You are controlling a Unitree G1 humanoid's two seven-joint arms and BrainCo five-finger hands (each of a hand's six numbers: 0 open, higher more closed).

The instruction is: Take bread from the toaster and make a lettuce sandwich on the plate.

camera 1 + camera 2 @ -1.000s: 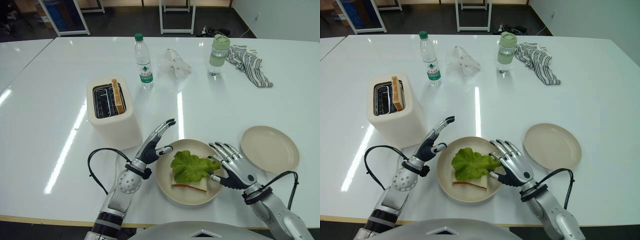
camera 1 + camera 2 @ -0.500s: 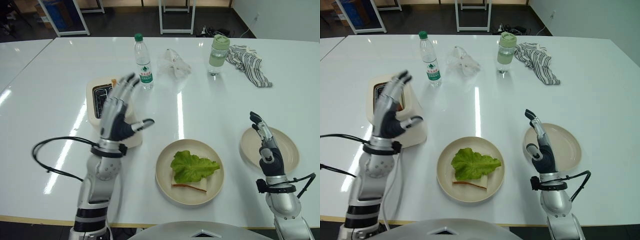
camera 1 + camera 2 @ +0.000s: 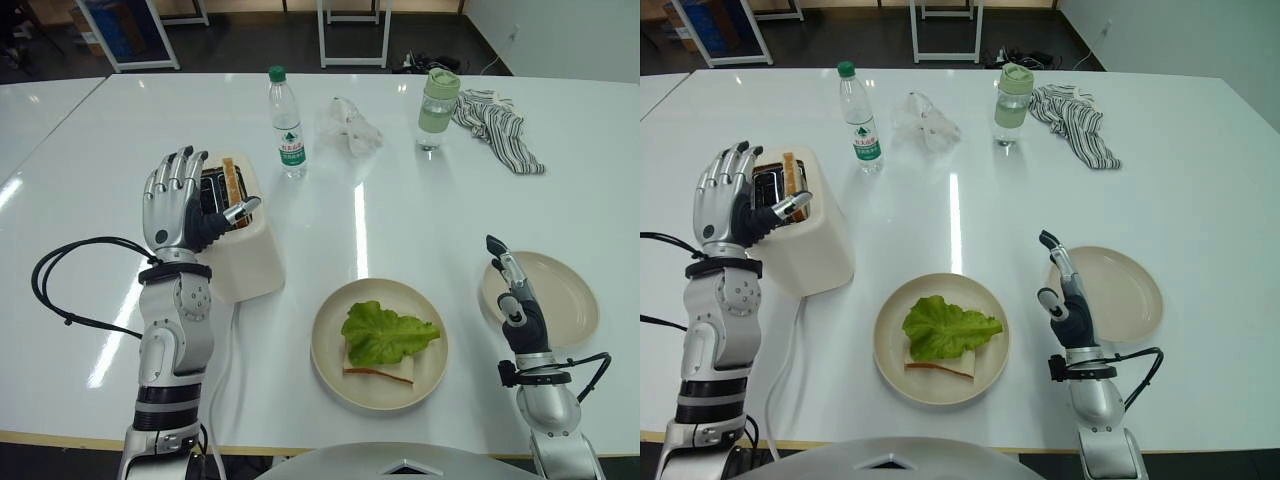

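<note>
A cream toaster (image 3: 245, 258) stands at the left with one bread slice (image 3: 232, 184) upright in its right slot. My left hand (image 3: 178, 205) is raised in front of the toaster's left side, fingers spread open, thumb over the slots. On the round plate (image 3: 330, 365) in front of me a green lettuce leaf (image 3: 385, 334) lies on a bread slice (image 3: 382, 373). My right hand (image 3: 515, 307) is held upright to the right of that plate, open and holding nothing.
A second, bare plate (image 3: 556, 290) lies just behind my right hand. At the back stand a water bottle (image 3: 288, 136), a crumpled clear bag (image 3: 348, 127), a green flask (image 3: 438, 107) and a striped cloth (image 3: 500, 126). A black cable (image 3: 70, 290) loops beside my left arm.
My left hand has risen from beside the plate to the toaster and shifted left in front of it. My right hand has drawn back from the lettuce and turned upright near the bare plate.
</note>
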